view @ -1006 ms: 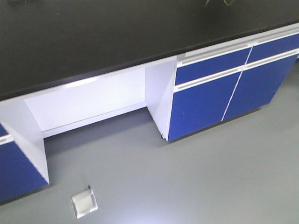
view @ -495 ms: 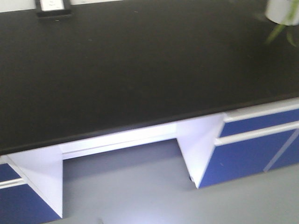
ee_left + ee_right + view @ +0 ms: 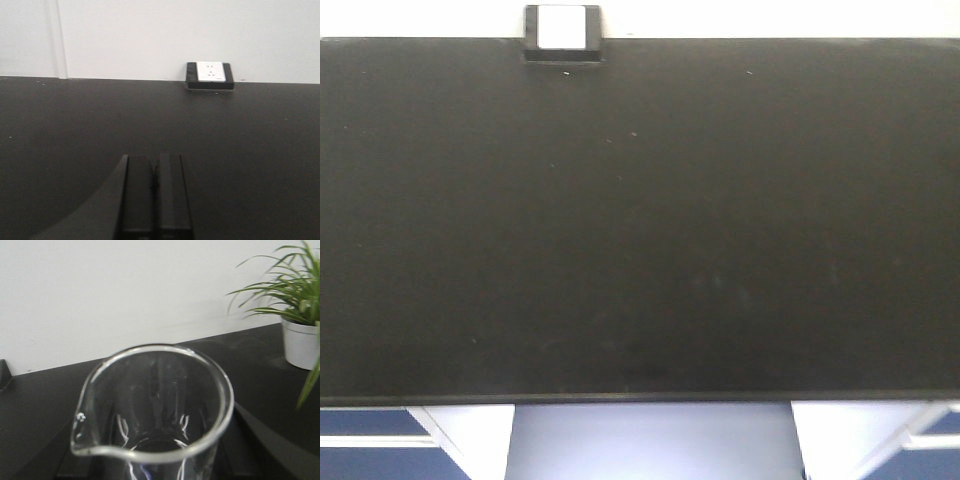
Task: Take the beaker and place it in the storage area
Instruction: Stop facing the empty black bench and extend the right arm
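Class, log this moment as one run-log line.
stage: carry, beaker not yet set down | right claw: shut on beaker | left claw: shut, empty | storage area: one box at far edge

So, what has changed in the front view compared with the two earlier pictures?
The camera has closed in on the storage area: its black top now fills the view, and the blue cabinets shrank to a strip at the bottom. The black box moved from the top left toward the middle; the potted plant left this view. The storage area stayed bare.
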Available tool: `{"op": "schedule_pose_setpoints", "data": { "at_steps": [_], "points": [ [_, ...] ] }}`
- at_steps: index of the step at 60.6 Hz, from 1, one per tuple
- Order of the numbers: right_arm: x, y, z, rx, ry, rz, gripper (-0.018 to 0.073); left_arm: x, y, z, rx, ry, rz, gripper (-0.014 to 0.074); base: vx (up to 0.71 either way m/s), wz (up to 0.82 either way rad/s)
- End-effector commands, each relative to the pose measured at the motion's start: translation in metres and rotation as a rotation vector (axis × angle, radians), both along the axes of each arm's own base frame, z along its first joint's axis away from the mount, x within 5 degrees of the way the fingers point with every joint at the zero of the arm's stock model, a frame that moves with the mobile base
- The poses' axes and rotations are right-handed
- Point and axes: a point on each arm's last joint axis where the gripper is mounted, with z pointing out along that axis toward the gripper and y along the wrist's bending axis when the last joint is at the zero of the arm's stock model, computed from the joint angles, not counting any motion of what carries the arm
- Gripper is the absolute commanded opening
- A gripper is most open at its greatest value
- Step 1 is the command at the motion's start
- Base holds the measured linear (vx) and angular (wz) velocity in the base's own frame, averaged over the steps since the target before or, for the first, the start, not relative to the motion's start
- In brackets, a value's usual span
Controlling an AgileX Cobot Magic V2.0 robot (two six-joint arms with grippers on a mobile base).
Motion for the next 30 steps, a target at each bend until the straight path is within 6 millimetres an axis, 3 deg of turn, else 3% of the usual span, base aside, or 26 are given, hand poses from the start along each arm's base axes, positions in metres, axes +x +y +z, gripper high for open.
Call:
{"op": "schedule_pose_setpoints", "data": {
  "at_steps": [1,30],
  "points": [
    [-0.0001,0.0018,0.0163,-0.042,-0.094,0.019,-0.0001,-0.0001,-0.0016,0.0009,-0.012,-0.076,-0.020,-0.0008,0.20,0.26],
    [-0.0001,0.0018,0.0163,-0.042,-0.094,0.019,-0.0001,-0.0001,-0.0016,0.0009,-0.012,-0.076,-0.020,-0.0008,0.05,0.06]
  ]
}}
